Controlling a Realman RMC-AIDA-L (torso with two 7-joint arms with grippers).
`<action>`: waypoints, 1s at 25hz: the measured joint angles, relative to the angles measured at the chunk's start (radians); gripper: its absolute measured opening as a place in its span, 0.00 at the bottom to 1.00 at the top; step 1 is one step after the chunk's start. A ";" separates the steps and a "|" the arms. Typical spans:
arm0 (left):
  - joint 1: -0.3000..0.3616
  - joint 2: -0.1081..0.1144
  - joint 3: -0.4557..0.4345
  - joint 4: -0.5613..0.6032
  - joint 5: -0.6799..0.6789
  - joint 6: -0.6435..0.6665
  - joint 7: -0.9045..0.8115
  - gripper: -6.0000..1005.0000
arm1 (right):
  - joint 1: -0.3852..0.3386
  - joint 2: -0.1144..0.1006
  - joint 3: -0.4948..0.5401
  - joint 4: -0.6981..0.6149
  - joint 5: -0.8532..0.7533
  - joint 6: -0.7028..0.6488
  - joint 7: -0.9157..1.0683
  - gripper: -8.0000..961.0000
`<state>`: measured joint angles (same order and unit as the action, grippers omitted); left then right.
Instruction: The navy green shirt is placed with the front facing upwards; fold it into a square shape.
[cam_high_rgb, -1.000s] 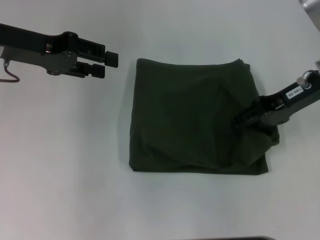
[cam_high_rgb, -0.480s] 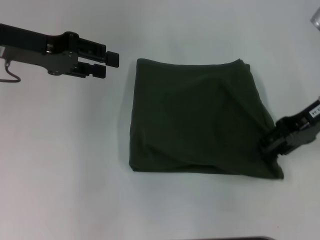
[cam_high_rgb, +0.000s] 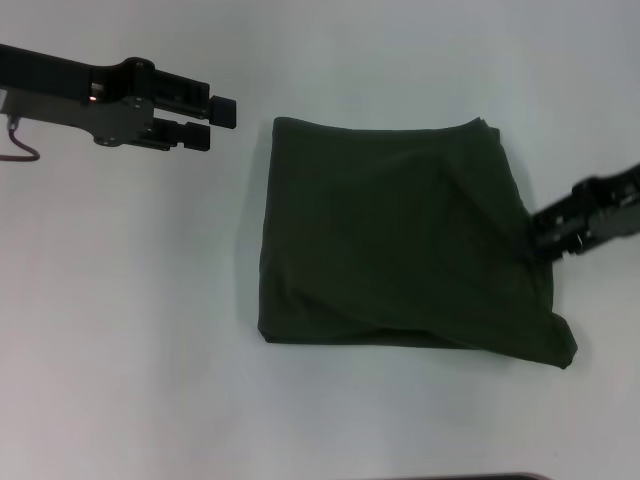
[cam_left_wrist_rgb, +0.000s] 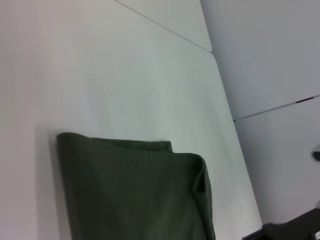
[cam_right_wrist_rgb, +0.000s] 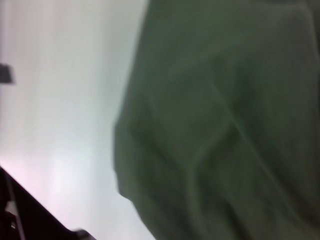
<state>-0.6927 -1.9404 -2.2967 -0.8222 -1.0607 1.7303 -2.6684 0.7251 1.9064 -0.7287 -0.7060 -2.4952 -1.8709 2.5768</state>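
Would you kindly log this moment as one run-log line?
navy green shirt: folded, roughly square, near right corner sticking out | right gripper: at shirt's right edge | left gripper: hovering left of shirt, fingers open

Navy green shirt: dark olive-green, plain side up, no lettering or label visible. Folded into a rough square, several layers thick, lying flat on the white table. Far edge & robot's-left edge fairly straight; near-left corner neat. Near-right corner sticks out past the rest as a small pointed flap, so near edge slants down toward robot's right. Shallow creases run diagonally across top layer from far-left toward near-right. Far-right corner shows a small fold/lip where layers stack, clearer in left wrist view. Right wrist view shows same creased fabric close up.
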 joint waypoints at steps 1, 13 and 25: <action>0.000 0.000 0.000 0.000 0.000 0.000 0.000 0.57 | 0.004 -0.002 0.013 -0.004 0.015 -0.005 -0.005 0.67; 0.003 -0.004 -0.078 -0.001 -0.001 -0.031 0.009 0.57 | 0.034 0.035 0.023 0.002 0.174 0.139 0.003 0.67; 0.048 0.012 -0.205 -0.005 -0.002 -0.051 0.004 0.57 | 0.115 0.076 -0.174 0.007 0.154 0.277 0.053 0.67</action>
<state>-0.6449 -1.9288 -2.5014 -0.8268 -1.0624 1.6793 -2.6642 0.8397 1.9828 -0.9031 -0.6991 -2.3410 -1.5937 2.6299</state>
